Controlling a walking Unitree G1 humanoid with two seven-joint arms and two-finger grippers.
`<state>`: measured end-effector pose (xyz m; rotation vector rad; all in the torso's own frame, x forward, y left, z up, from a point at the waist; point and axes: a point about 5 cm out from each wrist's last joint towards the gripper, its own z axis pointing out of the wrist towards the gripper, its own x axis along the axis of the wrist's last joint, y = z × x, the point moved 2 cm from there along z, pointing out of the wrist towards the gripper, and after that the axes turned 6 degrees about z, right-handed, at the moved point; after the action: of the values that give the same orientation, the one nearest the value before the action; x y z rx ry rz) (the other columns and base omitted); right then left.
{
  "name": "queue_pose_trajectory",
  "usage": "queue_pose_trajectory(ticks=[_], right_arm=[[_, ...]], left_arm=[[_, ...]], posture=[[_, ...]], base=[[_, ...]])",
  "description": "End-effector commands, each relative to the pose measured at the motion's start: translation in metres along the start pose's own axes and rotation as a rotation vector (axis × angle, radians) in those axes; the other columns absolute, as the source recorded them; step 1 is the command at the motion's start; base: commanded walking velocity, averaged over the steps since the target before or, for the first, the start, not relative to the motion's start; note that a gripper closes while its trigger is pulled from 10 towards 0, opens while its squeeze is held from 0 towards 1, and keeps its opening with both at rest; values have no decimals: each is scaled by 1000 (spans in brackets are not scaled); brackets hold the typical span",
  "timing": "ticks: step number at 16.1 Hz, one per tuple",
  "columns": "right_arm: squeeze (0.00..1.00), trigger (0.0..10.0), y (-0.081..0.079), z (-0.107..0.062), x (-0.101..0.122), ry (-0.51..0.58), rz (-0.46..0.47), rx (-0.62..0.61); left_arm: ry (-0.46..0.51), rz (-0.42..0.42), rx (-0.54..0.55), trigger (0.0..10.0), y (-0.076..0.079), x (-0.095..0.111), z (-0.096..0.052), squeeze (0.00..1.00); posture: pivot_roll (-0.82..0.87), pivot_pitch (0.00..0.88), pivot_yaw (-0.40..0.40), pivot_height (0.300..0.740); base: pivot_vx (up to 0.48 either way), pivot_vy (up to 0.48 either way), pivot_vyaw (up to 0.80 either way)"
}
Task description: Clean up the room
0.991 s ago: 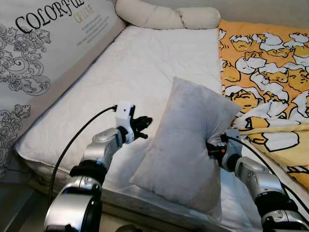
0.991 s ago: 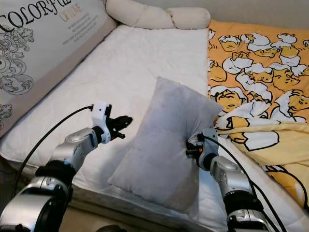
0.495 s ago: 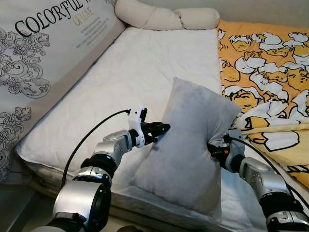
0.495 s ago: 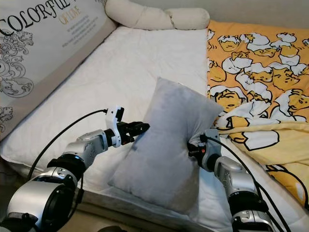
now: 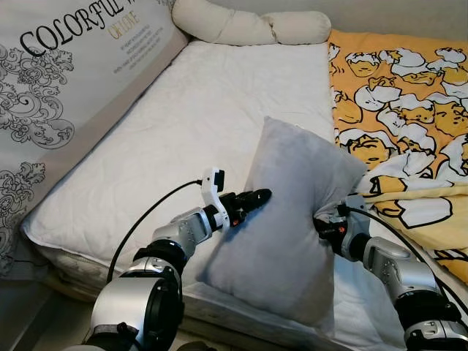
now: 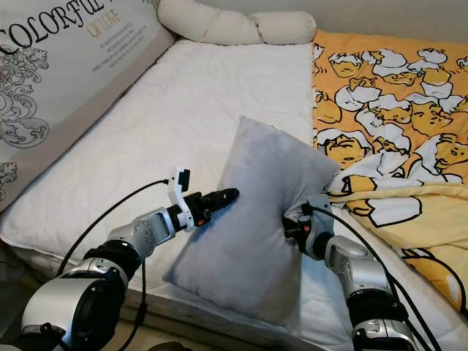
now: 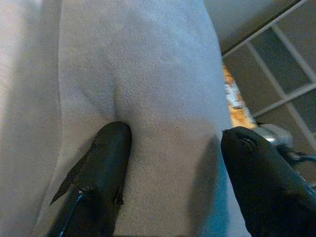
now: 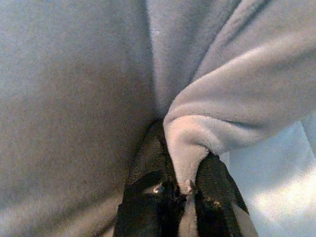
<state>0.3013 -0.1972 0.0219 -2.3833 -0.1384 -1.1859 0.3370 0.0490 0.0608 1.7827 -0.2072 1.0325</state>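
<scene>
Grey pillow [image 5: 289, 227] held upright at near edge of white mattress [image 5: 205, 110].
A fold of its right edge is pinched by the clenched right gripper [image 8: 185, 190]; left gripper [image 7: 173, 148] is spread wide, fingertips [image 7: 114, 136] pressed into its left face. "COLORFUL" is read on the cushion [image 5: 66, 80] at far left; cartoon blanket [image 5: 402, 95] on the right.
</scene>
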Motion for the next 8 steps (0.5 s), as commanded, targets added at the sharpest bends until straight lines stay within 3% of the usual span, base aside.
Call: queue_pose_trajectory(ticks=[1,2,4,5,6,7,8], right_arm=[[0,0,-14,7,-12,-59,1,64],[0,0,-17,8,-10,-54,0,77],[0,0,-19,9,-8,-50,-3,89],[0,0,-21,9,-6,-47,-5,102],[0,0,-22,10,-6,-46,-7,106],[0,0,-22,10,-5,-45,-9,110],[0,0,-23,10,-5,-45,-9,112]], left_arm=[[-77,-23,-89,10000,11,-9,6,1000],[-154,12,-129,10000,14,-18,6,1000],[-280,291,-10,10000,3,-31,6,1000],[-298,425,145,10000,-9,-28,4,1000],[-275,423,189,10000,-12,-24,4,914],[-248,443,262,10000,-17,-16,3,0],[-254,470,298,10000,-20,-13,1,0]], posture=[[-87,0,88,740],[-88,0,90,740],[-85,0,91,740],[-88,0,95,740],[-88,0,95,740],[-87,0,96,740],[-86,0,97,740]], base=[[0,0,0],[0,0,0],[0,0,0],[0,0,0],[0,0,0],[0,0,0],[0,0,0]])
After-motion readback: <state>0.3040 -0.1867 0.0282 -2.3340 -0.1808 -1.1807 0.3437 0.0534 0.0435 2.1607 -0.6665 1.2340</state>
